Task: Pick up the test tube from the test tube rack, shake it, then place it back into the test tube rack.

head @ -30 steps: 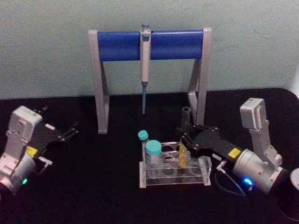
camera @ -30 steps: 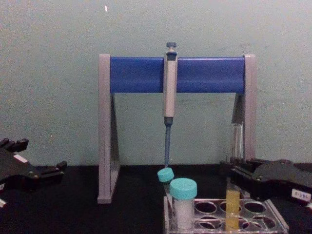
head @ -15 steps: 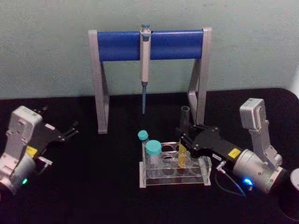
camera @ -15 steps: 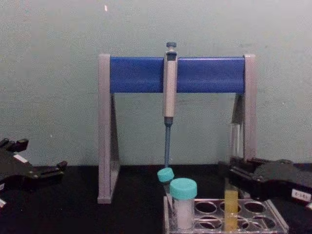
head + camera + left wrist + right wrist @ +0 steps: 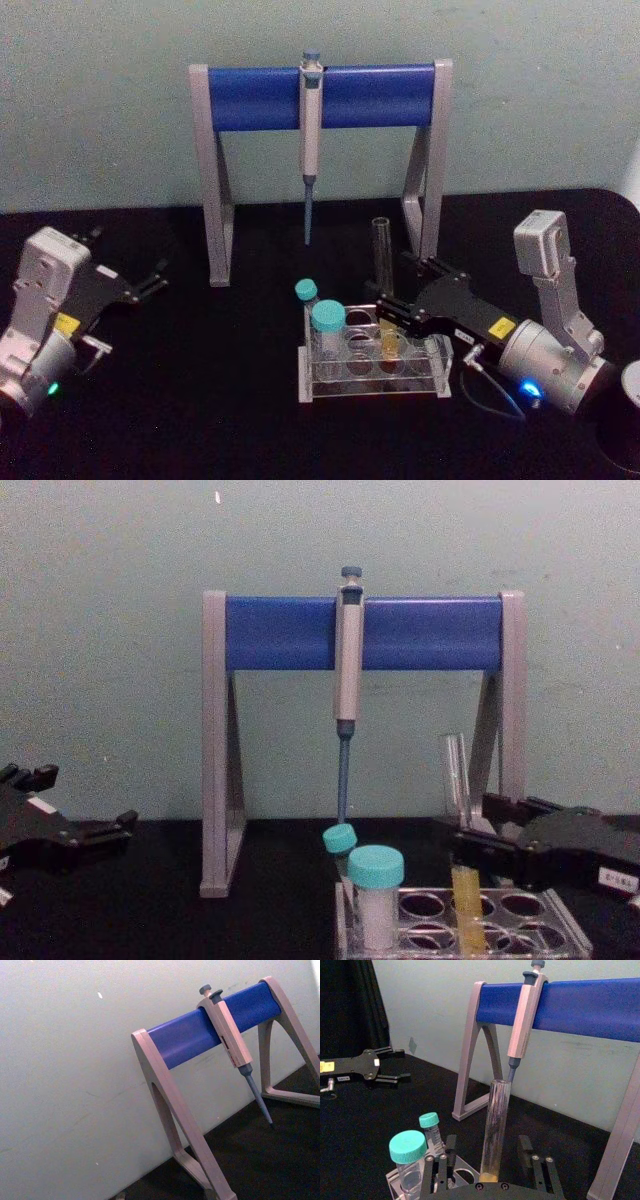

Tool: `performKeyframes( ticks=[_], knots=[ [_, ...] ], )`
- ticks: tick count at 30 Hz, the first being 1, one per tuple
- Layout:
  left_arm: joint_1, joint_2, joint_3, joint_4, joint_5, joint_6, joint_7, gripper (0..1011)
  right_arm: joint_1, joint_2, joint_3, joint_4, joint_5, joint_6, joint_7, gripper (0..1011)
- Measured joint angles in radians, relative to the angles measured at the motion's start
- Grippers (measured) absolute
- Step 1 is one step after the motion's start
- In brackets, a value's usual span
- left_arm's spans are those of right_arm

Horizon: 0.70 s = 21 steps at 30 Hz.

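Right gripper [image 5: 392, 303] opening to release test tube [image 5: 384, 290], tilted, lower end in a right-side hole of test tube rack [image 5: 372, 368] near table's [image 5: 200, 400] front middle. Left gripper [image 5: 150, 283] parked near table's left edge, jaws wide apart, holding nothing. Teal-capped tubes [image 5: 327, 330] at rack's left end.
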Motion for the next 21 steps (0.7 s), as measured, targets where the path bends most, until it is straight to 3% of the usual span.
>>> performKeyframes(
  ticks=[9,21],
  knots=[
    [0.000,0.000,0.000,0.000,0.000,0.000,0.000,1010,0.000,0.000,0.000,0.000,0.001,0.000,0.001,1000],
    [0.000,0.000,0.000,0.000,0.000,0.000,0.000,1010,-0.018,0.014,0.007,-0.026,0.003,-0.004,0.006,1000]
  ],
)
